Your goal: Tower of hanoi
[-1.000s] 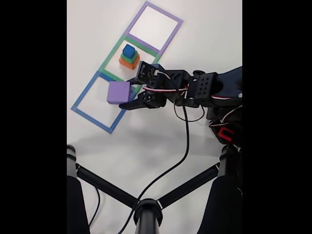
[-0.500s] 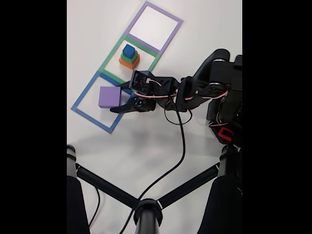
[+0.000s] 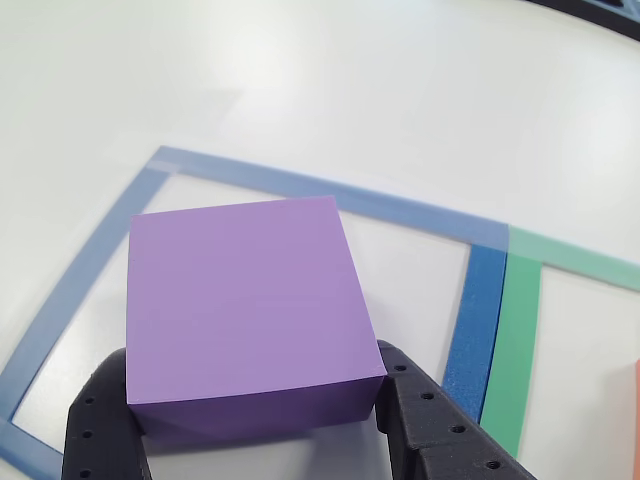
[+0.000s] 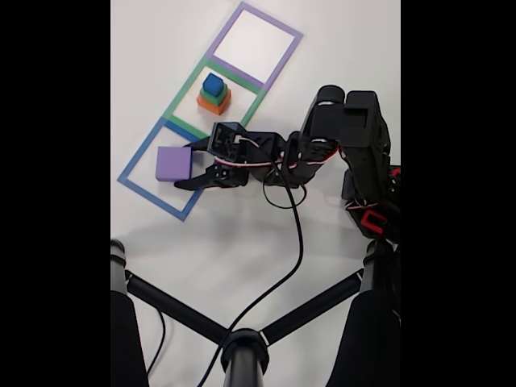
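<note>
Claw [image 4: 192, 165] jaws straddle the flat purple foam block [image 4: 173, 163], apparently clamped on it, now carried further into the blue tape square [image 4: 133, 165]. Blue, green and orange foam blocks [image 4: 214, 93] stay stacked in the green tape square [image 4: 184, 91].

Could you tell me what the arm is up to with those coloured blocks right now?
The arm is working a Tower of Hanoi puzzle. Its gripper straddles the purple block, one finger on each side, and the block sits inside the blue tape square. The block is still gripped. The other three blocks are stacked in the green tape square: the salmon-orange block at the bottom, the green block on it and the blue cube on top. The purple tape square is bare.
</note>
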You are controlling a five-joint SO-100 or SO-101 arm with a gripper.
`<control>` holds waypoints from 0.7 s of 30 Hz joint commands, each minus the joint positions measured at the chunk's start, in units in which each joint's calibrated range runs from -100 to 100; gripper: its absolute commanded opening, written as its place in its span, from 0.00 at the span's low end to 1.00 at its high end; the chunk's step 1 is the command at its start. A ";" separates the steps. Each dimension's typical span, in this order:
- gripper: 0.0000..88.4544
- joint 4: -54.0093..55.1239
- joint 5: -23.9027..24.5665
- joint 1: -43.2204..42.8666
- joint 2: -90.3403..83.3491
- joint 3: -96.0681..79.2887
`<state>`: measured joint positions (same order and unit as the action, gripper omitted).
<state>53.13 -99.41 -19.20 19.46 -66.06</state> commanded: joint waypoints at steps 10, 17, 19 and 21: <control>0.24 2.52 -0.59 -1.12 1.05 1.31; 0.30 3.32 -0.59 -0.97 1.85 1.59; 0.32 3.32 -0.59 -0.82 1.93 1.77; 0.35 3.41 -0.59 -0.74 1.93 1.95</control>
<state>55.30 -99.41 -19.69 21.99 -65.45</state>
